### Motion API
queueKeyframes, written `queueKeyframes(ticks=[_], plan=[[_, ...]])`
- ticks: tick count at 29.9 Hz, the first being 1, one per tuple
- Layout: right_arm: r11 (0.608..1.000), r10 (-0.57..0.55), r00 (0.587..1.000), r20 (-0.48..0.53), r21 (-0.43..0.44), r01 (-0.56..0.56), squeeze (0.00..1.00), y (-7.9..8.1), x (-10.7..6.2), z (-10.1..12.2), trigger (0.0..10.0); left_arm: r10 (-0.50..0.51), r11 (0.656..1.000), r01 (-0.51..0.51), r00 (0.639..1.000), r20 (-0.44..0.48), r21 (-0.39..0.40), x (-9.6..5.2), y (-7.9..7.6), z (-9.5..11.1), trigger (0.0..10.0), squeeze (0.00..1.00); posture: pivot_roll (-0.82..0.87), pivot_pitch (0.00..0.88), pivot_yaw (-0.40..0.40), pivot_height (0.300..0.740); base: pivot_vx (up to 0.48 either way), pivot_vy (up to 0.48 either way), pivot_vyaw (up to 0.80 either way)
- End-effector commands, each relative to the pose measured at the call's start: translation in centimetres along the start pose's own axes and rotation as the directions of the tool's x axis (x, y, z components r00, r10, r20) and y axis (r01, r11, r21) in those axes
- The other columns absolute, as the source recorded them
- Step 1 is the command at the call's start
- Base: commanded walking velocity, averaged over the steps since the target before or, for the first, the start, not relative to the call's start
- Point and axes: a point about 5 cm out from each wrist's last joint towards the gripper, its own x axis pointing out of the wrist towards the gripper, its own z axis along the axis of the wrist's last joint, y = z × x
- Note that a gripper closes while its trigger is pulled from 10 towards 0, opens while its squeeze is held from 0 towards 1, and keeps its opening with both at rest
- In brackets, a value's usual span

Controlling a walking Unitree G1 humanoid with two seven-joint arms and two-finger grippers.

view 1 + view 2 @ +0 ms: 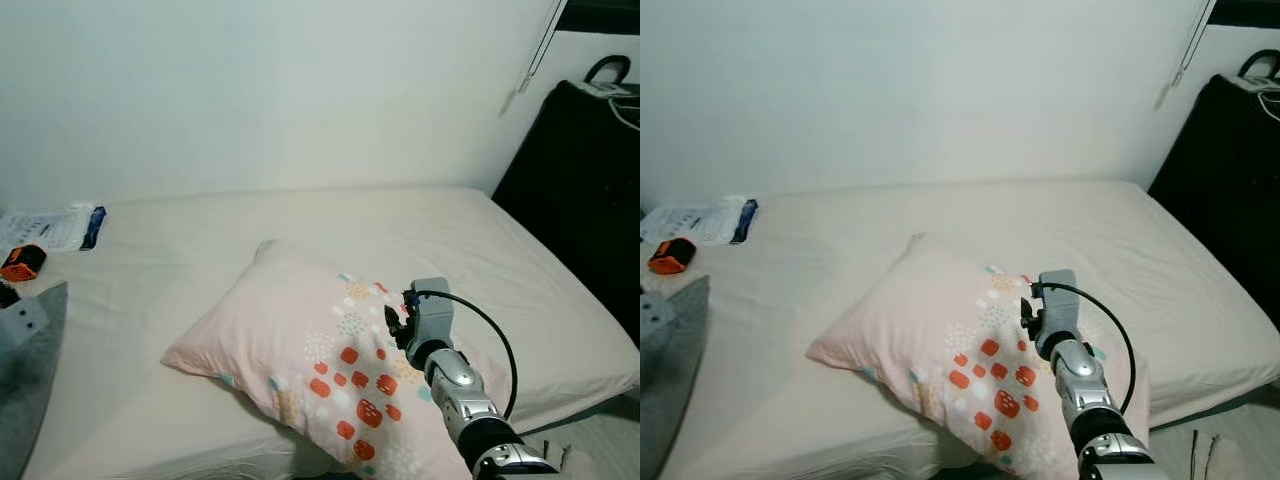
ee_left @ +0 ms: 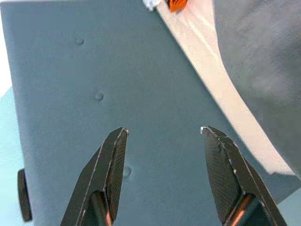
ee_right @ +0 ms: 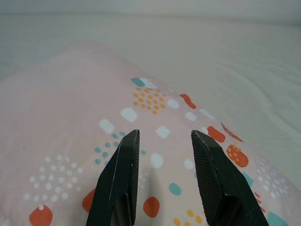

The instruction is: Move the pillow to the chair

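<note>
Right pincer (image 3: pixel 162 141), arm outstretched, fingers parted, tips above pillow (image 1: pixel 300 340) on bed (image 1: pixel 180 270)

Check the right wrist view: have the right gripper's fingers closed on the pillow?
No. The right gripper is open, its fingers apart above the pillow.

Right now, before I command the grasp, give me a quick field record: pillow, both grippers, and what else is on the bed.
pillow: pale pink with coloured spots, lying flat on the bed
right gripper: open, fingertips over the pillow's patterned end, nothing grasped
left gripper: open, above a grey padded surface
bed clutter: orange object and white packet at the robot's left edge
chair: the grey padded surface under the left gripper
</note>
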Motion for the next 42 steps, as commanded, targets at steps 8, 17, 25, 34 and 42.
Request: queueKeyframes(ticks=[8,17,25,34,42], plan=[[1.000,-0.003,1.000,-0.011,0.014,0.004,0.00,0.0,0.2,0.1,10.0,-0.027,0.946,0.047,0.997,0.068,-0.321,0.1,-0.8,2.8,10.0,0.00,0.00,0.000,-0.085,0.740,0.000,0.000,0.00],[0.992,0.001,1.000,0.020,0.124,-0.003,0.00,0.4,0.4,0.5,10.0,-0.094,0.409,0.445,0.889,0.448,-0.797,-2.8,-6.7,12.7,10.0,0.00,0.00,0.000,-0.093,0.740,0.000,0.000,0.00],[0.994,0.033,0.999,0.010,0.102,-0.033,0.00,0.8,0.2,0.0,10.0,0.018,0.326,0.493,0.850,0.527,-0.806,-7.1,-10.0,17.9,10.0,0.00,0.00,0.000,-0.105,0.740,0.000,0.000,0.00],[0.993,0.042,0.999,0.007,0.114,-0.043,0.00,1.1,0.2,-0.2,10.0,-0.069,0.338,0.627,0.760,0.646,-0.702,-9.5,-12.5,19.7,10.0,0.00,0.01,0.000,-0.100,0.740,0.000,0.000,0.00],[0.991,0.021,0.999,0.030,0.129,-0.025,0.00,0.7,0.2,0.1,10.0,-0.109,0.324,0.646,0.751,0.651,-0.691,-9.9,-12.6,19.8,10.0,0.00,0.01,0.000,-0.094,0.720,0.000,0.000,0.00]])
